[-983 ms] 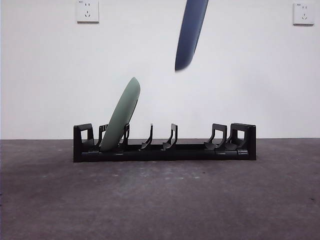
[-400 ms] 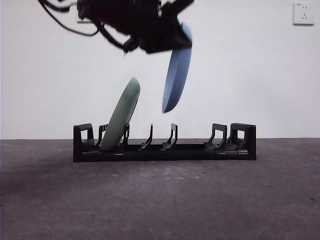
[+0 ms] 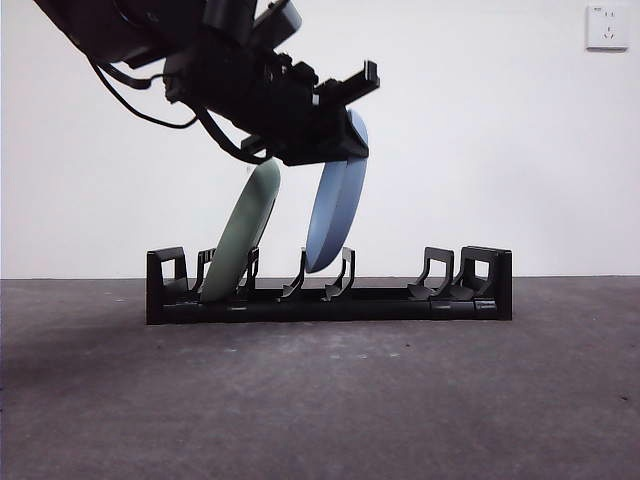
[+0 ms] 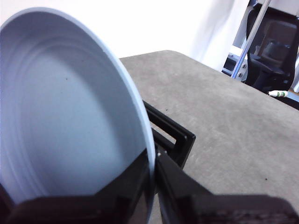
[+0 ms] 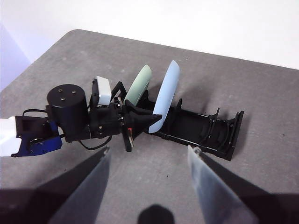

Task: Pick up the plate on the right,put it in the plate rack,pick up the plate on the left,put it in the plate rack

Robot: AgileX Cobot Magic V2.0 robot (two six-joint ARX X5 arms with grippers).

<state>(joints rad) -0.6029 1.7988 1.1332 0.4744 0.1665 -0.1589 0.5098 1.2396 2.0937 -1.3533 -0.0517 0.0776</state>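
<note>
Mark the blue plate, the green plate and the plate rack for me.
blue plate (image 3: 335,215): front view, on its lower face below the end effector.
green plate (image 3: 243,235): front view, mid-body, leaning in the rack.
plate rack (image 3: 487,280): front view, blocky end piece on the picture's right.

Plate rack (image 3: 330,290) on table (image 3: 320,400). Left slot: first plate (image 3: 243,235), leaning. Second plate (image 3: 337,210) right of it, held by left gripper (image 3: 330,150), lower edge seemingly between middle prongs.
</note>
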